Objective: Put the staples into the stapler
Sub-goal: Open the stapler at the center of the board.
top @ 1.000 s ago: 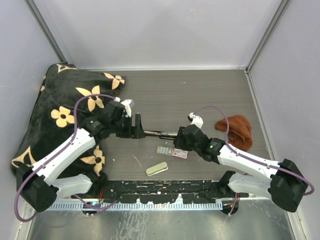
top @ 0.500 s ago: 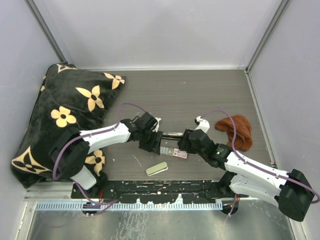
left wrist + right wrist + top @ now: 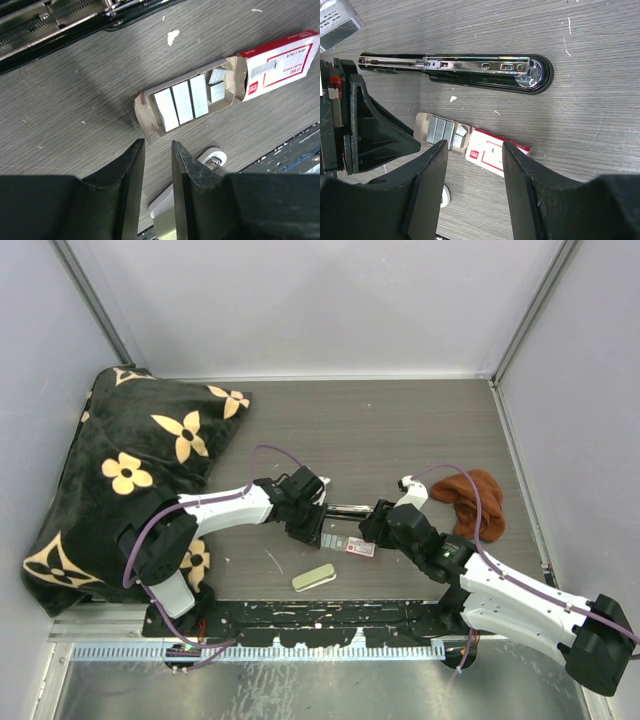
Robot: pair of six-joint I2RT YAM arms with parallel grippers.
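Note:
The black stapler [image 3: 335, 508] lies opened flat on the table, its chrome staple channel up; it also shows in the right wrist view [image 3: 470, 70] and at the top of the left wrist view [image 3: 75, 20]. The silvery staples [image 3: 182, 102] sit in a brown tray pulled out of the red-and-white box [image 3: 280, 62], just in front of the stapler [image 3: 328, 540]. My left gripper [image 3: 157, 150] hovers beside the tray's left end, jaws a narrow gap apart and empty. My right gripper [image 3: 475, 150] is half open and empty above the staples [image 3: 440, 130] and box [image 3: 497, 152].
A cream-green oblong [image 3: 313, 577] lies near the front edge, below the left fingers [image 3: 170, 220]. A black flowered pillow [image 3: 130, 470] fills the left side. A brown cloth [image 3: 470, 502] lies at the right. Grey walls enclose the table.
My left arm has swung right from beside the pillow to the staples tray and lowered. My right gripper has shifted slightly right, staying over the box.

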